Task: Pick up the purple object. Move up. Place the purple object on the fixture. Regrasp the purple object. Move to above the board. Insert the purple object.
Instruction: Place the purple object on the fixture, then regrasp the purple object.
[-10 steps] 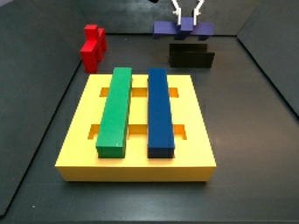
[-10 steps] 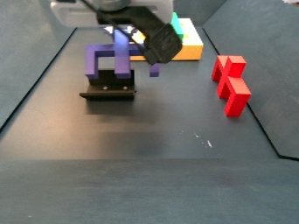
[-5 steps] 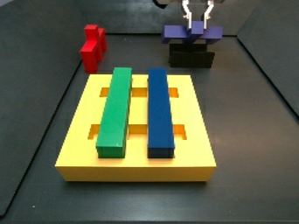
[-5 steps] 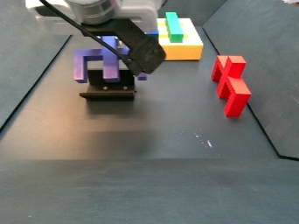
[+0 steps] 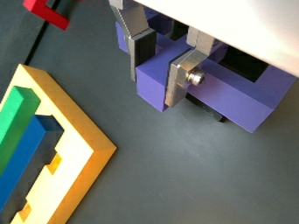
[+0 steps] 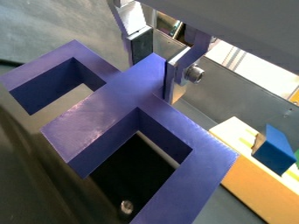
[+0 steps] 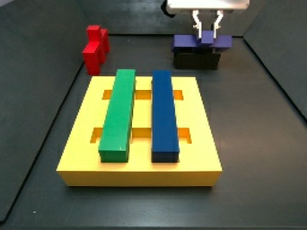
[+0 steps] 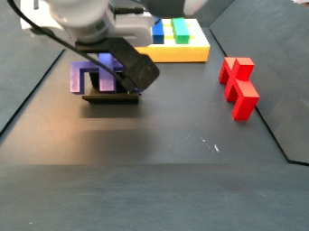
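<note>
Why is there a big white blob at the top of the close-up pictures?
In both wrist views the white shape is the tool's own body, too near the camera, so it looks washed-out and blurry; the purple object below stays sharp. In a side view the arm's grey casing shows glare.

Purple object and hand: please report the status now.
Hand down at the fixture, fingers either side of the purple object's middle prong. Purple object is being lowered onto the fixture. Grip confirmed. Board apart, nothing in the way.

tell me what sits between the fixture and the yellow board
Nothing: in a side view only bare dark floor separates the fixture from the board. The gripper holds the purple object just above that fixture.
</note>
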Robot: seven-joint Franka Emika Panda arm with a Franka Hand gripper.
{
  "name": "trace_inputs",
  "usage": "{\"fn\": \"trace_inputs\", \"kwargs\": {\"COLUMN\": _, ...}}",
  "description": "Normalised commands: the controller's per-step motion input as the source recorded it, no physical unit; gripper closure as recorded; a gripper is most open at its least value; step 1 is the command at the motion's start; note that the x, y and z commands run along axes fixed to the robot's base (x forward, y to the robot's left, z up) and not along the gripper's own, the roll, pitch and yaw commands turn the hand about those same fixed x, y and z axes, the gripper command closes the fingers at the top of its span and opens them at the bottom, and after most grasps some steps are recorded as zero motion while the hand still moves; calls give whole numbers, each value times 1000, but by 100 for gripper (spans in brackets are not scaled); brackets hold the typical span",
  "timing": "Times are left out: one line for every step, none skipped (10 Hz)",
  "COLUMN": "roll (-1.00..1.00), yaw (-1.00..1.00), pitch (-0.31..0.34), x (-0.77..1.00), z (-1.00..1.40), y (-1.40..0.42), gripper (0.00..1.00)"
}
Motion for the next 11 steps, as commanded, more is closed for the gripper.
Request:
{"fn": "trace_inputs", "kwargs": {"roll": -157, "yaw": -14, "pitch": -89, "x": 0, "z": -243, "y": 89, "gripper": 100}}
{"fn": "trace_inputs", "kwargs": {"roll": 0, "yaw": 0, "pitch": -114, "x": 0, "z": -43, "y": 3, "gripper": 100}}
{"fn": "trace_inputs", "kwargs": {"roll": 0, "yaw": 0, "pitch": 0, "x": 0, "z": 0, "y": 0, "gripper": 100}}
{"fn": "trace_inputs", "kwargs": {"roll": 0, "yaw": 0, "pitch": 0, "x": 0, "z": 0, "y": 0, "gripper": 0}}
{"fn": "trace_inputs", "kwargs": {"roll": 1000, "yaw": 0, "pitch": 0, "x": -34, "z": 126, "y": -389, "gripper": 0}}
{"fn": "trace_inputs", "kwargs": {"roll": 1000, "yaw": 0, "pitch": 20, "x": -9, "z": 63, "y": -351, "gripper": 0}}
{"fn": "trace_inputs", "kwargs": {"roll": 1000, "yaw": 0, "pitch": 17, "x": 0, "z": 46, "y": -343, "gripper": 0}}
{"fn": "trace_inputs", "kwargs": {"roll": 1000, "yaw": 0, "pitch": 9, "x": -3, "z": 43, "y": -340, "gripper": 0}}
{"fn": "trace_inputs", "kwargs": {"roll": 1000, "yaw": 0, "pitch": 0, "x": -77, "z": 34, "y": -291, "gripper": 0}}
{"fn": "trace_inputs", "kwargs": {"roll": 1000, "yaw": 0, "pitch": 0, "x": -46, "z": 34, "y": -286, "gripper": 0}}
{"fn": "trace_inputs", "kwargs": {"roll": 1000, "yaw": 0, "pitch": 0, "x": -14, "z": 31, "y": -243, "gripper": 0}}
